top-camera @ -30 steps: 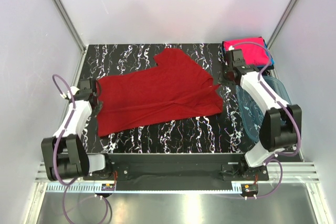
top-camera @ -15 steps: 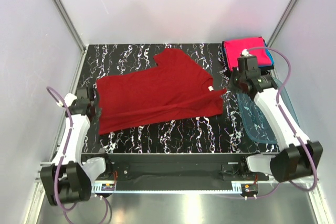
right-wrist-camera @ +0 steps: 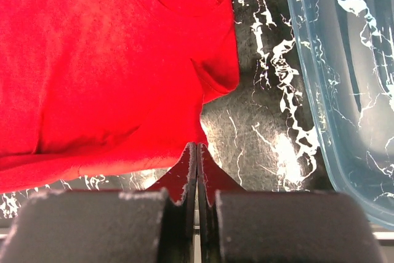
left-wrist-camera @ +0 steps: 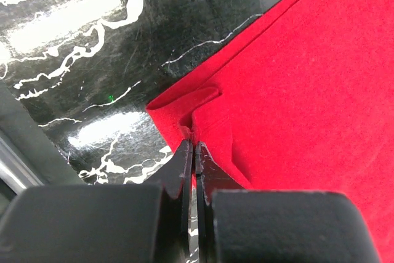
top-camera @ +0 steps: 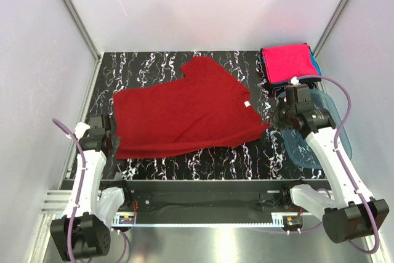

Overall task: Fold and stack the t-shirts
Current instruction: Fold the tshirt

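The dark red t-shirt point(top-camera: 184, 112) lies spread open on the black marbled table point(top-camera: 148, 63), its white neck label point(top-camera: 247, 104) showing at the right. My left gripper point(top-camera: 112, 142) is shut on the shirt's near-left corner point(left-wrist-camera: 184, 112), which bunches up at the fingertips. My right gripper point(top-camera: 272, 122) is shut on the shirt's near-right edge point(right-wrist-camera: 203, 106). A folded bright pink t-shirt point(top-camera: 286, 63) rests on a teal-blue one point(top-camera: 316, 64) at the back right corner.
A translucent blue plastic tub point(top-camera: 294, 145) sits at the right edge of the table, close beside the right arm, and shows again in the right wrist view point(right-wrist-camera: 345, 90). White walls and metal posts enclose the table.
Both grippers have drawn back toward the near edge, pulling the red shirt with them. Its near hem now lies lower and the cloth is stretched wider and flatter.
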Motion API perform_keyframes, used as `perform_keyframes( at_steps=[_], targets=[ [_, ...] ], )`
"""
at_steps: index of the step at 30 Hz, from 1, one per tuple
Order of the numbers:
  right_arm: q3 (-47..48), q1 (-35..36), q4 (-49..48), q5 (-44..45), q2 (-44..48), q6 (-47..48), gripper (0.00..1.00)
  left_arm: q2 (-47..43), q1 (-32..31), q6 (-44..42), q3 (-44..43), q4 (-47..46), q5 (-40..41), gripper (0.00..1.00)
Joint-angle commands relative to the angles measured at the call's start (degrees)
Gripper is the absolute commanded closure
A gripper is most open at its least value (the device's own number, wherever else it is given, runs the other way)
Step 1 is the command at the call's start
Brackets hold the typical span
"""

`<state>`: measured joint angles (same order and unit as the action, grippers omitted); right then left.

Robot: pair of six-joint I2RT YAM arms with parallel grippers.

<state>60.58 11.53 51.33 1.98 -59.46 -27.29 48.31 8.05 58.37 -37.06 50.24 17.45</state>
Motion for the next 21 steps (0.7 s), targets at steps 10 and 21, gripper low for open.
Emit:
perform_keyframes(
  at_steps=[10,21],
  targets=[
    [9.5,0.2,-11.3,2.9,-17.1,2.7,1.0,11.6,0.4,1.0,-8.2,-1.5,9.0,1.0],
    [19.0,0.2,-13.2,4.1,-31.4,4.5,1.0,19.6,0.4,-2.4,-9.6,-8.1,9.3,0.96]
  ],
)
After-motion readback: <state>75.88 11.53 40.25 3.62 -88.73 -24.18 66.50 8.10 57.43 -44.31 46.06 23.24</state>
